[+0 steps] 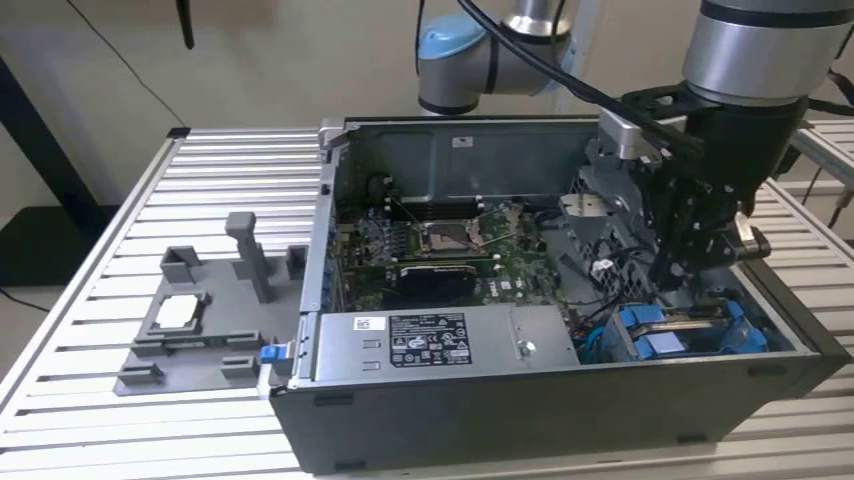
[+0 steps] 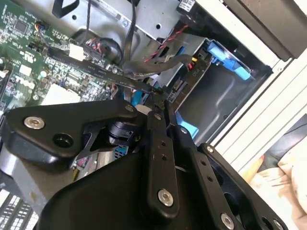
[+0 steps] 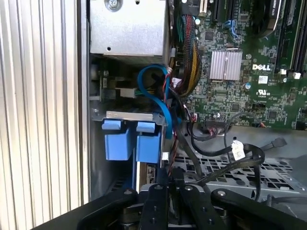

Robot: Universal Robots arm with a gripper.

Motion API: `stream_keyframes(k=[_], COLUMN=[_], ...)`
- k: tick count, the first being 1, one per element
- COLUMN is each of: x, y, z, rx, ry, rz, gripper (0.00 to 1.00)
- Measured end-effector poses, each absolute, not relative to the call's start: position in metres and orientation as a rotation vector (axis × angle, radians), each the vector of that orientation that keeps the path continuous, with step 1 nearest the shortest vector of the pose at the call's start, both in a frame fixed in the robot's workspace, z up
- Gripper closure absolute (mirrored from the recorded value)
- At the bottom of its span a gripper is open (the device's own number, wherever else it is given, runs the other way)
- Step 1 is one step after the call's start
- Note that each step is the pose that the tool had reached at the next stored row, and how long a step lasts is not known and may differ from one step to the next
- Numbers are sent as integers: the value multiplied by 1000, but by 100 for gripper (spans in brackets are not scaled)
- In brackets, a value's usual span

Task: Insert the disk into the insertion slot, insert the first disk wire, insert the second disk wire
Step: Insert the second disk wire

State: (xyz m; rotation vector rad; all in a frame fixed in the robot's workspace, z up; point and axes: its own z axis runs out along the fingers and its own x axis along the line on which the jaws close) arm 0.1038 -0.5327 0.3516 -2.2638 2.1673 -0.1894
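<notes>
My gripper [image 1: 665, 282] hangs low inside the dark tower case [image 1: 534, 400], at the exterior view's right. In both wrist views its fingers are closed on the end of a thin black disk wire [image 2: 100, 72]. The gripper tip [image 2: 160, 99] is right beside the disk's end. The disk [image 1: 687, 322] stands edge-on in the insertion slot [image 2: 220, 96], a grey metal cage. Its bright blue frame [image 2: 231, 62] has tabs [image 3: 119, 141] showing. A plug with red, yellow and black strands [image 2: 178, 87] sits at the disk's end. The gripper [image 3: 169, 175] also shows below the blue tabs.
A grey power supply box with a white sticker [image 1: 427, 340] lies along the case front. The green motherboard [image 1: 441, 245] fills the case middle. A blue cable loop [image 3: 154, 91] and several black cables crowd the cage. A grey fixture with posts [image 1: 200, 320] stands on the slatted table at the exterior view's left.
</notes>
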Motion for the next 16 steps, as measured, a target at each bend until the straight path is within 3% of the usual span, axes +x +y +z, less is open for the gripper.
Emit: stream_keyframes(k=[16], x=[119], y=[-546], z=[351], rx=[-2258], ry=[2203], rz=[-136], gripper=[84])
